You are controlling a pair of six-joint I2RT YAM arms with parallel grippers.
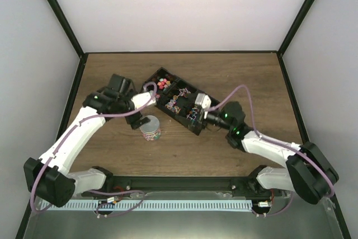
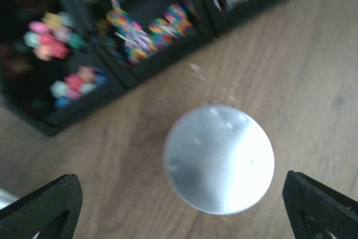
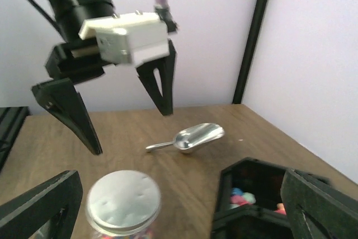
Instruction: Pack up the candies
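A clear round jar [image 1: 150,129] with a silver lid [image 2: 219,159] stands on the table, with coloured candies showing through its wall. More candies [image 2: 53,34] lie in a black compartment tray [image 1: 190,122], and some show in the right wrist view [image 3: 240,197]. My left gripper [image 1: 141,120] hangs open just above the jar, its fingers wide on either side of the lid [image 3: 123,198]; it also shows in the right wrist view [image 3: 132,132]. My right gripper [image 1: 193,117] is open and empty at the tray's near end, facing the jar.
A small metal scoop [image 3: 190,137] lies on the wooden table [image 1: 240,71] beyond the jar, empty. Black frame posts and white walls close in the table on three sides.
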